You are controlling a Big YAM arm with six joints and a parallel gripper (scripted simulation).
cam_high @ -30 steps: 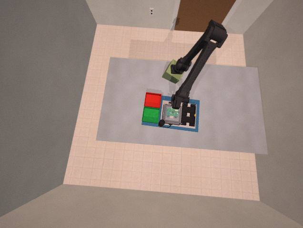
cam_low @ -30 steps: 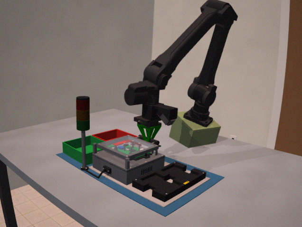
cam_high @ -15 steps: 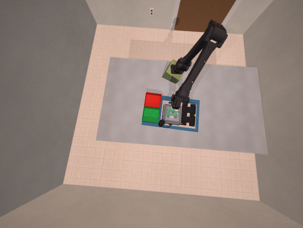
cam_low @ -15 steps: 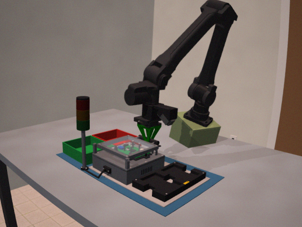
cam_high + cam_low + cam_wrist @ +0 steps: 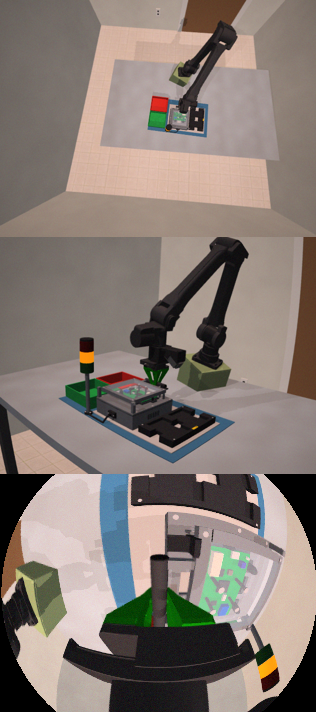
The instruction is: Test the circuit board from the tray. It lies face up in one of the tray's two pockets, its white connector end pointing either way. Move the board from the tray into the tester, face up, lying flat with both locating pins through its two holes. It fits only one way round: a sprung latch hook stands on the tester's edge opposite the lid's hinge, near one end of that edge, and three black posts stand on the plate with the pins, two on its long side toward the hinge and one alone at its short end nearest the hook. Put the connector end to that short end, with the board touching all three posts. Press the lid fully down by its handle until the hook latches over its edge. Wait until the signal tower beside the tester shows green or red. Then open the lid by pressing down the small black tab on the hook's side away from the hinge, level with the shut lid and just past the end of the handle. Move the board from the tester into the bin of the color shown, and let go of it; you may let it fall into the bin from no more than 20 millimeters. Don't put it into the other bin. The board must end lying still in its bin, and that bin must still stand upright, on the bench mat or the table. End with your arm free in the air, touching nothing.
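Observation:
The green circuit board point(image 5: 179, 117) point(image 5: 133, 390) point(image 5: 229, 577) lies in the grey tester point(image 5: 177, 127) point(image 5: 132, 414) under the clear lid point(image 5: 119, 387), which lies down flat over it. My gripper point(image 5: 183, 111) point(image 5: 155, 382) point(image 5: 159, 592), with green fingers, stands at the tester's far edge and is shut on the lid's black handle point(image 5: 159, 577). The signal tower point(image 5: 86, 354) point(image 5: 168, 128) point(image 5: 266, 668) beside the tester shows amber in its middle band. The black tray point(image 5: 196, 118) point(image 5: 176, 428) point(image 5: 193, 475) lies to the tester's right with both pockets empty.
The red bin point(image 5: 159, 103) point(image 5: 115, 377) and the green bin point(image 5: 157, 119) point(image 5: 76, 389) stand side by side left of the tester. All rest on a blue bench mat point(image 5: 163, 453). The arm's olive base block point(image 5: 178, 77) point(image 5: 204, 374) stands behind.

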